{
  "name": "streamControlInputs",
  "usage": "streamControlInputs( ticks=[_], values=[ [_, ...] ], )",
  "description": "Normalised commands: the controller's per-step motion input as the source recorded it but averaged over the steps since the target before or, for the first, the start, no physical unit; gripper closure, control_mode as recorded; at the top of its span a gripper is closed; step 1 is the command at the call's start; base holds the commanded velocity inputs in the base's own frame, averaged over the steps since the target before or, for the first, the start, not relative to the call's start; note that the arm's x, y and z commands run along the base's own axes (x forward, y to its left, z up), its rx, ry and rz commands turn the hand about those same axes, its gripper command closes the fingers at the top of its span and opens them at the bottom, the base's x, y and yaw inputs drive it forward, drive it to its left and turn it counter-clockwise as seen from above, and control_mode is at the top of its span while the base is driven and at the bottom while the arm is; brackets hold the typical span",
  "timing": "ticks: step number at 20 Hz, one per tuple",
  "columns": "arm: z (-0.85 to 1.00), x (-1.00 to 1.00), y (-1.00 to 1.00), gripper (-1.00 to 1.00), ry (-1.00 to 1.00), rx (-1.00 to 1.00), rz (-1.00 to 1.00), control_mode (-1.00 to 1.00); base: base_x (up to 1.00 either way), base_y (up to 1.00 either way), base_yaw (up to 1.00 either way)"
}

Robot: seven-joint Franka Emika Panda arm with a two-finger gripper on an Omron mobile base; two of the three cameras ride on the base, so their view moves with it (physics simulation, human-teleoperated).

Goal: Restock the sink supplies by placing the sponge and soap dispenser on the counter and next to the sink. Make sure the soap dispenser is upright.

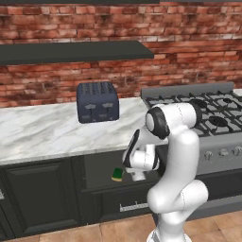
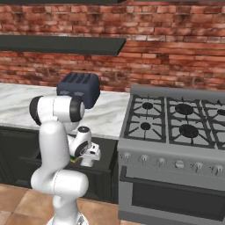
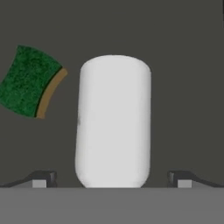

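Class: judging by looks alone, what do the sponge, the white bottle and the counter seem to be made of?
Sponge: rough green scouring layer on a yellow-brown foam layer.
Bottle: smooth, matte white, probably plastic.
Counter: pale stone with grey veins, likely polished marble.

The arm hides most of the sponge [image 1: 117, 175] in the right base view, leaving a green and yellow corner. In the hand view the dispenser [image 3: 113, 122] shows its white body, its pump end unseen; the sponge [image 3: 30, 81] lies beside it. The gripper's [image 3: 111, 179] fingertips [image 3: 43, 178] are cut low, grip unclear.
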Motion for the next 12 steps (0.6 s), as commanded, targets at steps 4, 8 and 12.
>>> streamControlInputs(
  ticks=[4, 8, 12],
  values=[
    [-0.31, 0.32, 0.04, -1.00, 0.00, 0.00, 0.00, -1.00, 0.00, 0.00, 0.00],
    [-0.33, 0.11, 0.05, -1.00, 0.00, 0.00, 0.00, -1.00, 0.00, 0.00, 0.00],
    [-0.36, 0.05, 0.07, -1.00, 0.01, 0.00, 0.00, -1.00, 0.00, 0.00, 0.00]
  ],
)
